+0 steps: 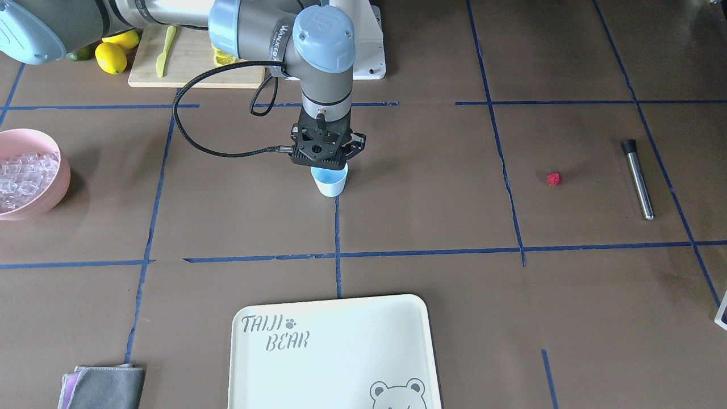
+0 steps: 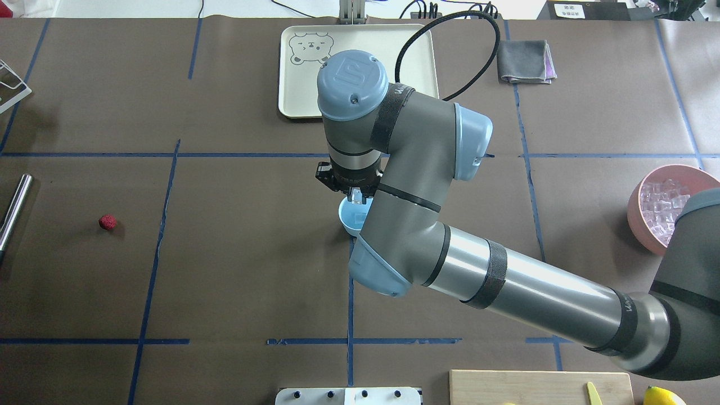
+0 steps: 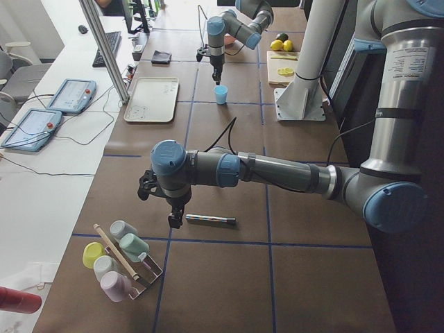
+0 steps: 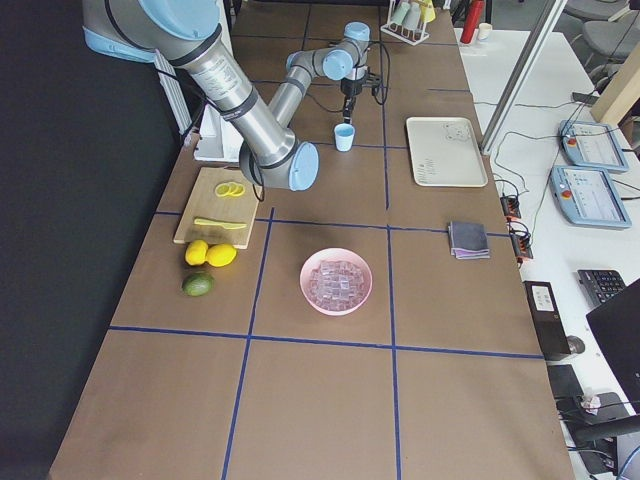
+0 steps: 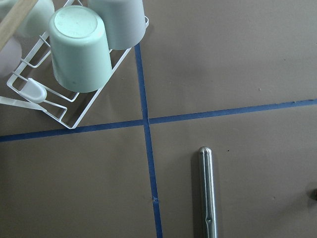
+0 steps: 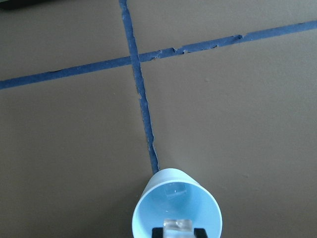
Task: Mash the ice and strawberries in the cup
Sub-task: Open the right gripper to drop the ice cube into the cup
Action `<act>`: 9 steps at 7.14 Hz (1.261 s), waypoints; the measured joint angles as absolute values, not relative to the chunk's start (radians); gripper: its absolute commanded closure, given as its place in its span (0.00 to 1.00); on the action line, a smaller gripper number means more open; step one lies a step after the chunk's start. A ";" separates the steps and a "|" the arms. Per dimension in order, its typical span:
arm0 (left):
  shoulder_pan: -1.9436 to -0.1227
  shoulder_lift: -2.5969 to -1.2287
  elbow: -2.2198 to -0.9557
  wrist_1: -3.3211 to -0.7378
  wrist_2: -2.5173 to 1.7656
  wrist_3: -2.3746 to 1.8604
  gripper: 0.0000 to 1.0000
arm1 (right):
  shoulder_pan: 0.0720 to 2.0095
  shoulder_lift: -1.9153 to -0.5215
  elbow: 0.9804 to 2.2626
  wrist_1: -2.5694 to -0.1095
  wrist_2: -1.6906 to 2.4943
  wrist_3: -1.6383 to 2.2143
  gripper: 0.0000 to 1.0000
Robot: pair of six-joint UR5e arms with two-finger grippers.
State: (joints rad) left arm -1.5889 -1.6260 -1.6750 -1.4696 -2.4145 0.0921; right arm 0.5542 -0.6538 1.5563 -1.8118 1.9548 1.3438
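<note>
Overhead, the right arm (image 2: 416, 225) is hiding half the cup (image 2: 349, 217); the view's edge is cropping the pink bowl (image 1: 62, 171); you are not seeing the left gripper (image 3: 176, 222).

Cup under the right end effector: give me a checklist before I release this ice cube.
1. The right end effector sits over the cup: ok.
2. The ice cube is clamped between the fingertips: ok.
3. The cup is upright, with a loose cube inside: ok.
4. The strawberry is in the cup: not ok, it lies on the table.
5. The left end effector by the muddler, open or shut: cannot tell.
</note>
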 measured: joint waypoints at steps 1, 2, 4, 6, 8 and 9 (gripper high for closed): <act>-1.588 -1.626 -1.675 -1.470 -2.414 0.092 0.00 | 0.552 -0.655 1.555 -1.812 1.954 1.344 0.71; -1.588 -1.626 -1.675 -1.470 -2.414 0.092 0.00 | 0.549 -0.657 1.555 -1.812 1.954 1.344 0.65; -1.587 -1.629 -1.674 -1.470 -2.414 0.092 0.00 | 0.547 -0.660 1.555 -1.812 1.953 1.342 0.57; -1.586 -1.633 -1.674 -1.470 -2.414 0.091 0.00 | 0.546 -0.661 1.555 -1.810 1.953 1.340 0.56; -1.586 -1.635 -1.674 -1.470 -2.415 0.091 0.00 | 0.547 -0.662 1.555 -1.788 1.953 1.341 0.54; -1.586 -1.635 -1.674 -1.469 -2.414 0.091 0.00 | 0.548 -0.663 1.555 -1.783 1.953 1.341 0.07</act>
State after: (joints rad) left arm -1.5862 -1.6351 -1.6738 -1.4692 -2.4145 0.0905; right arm 0.5475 -0.6634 1.5555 -1.7826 1.9527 1.3413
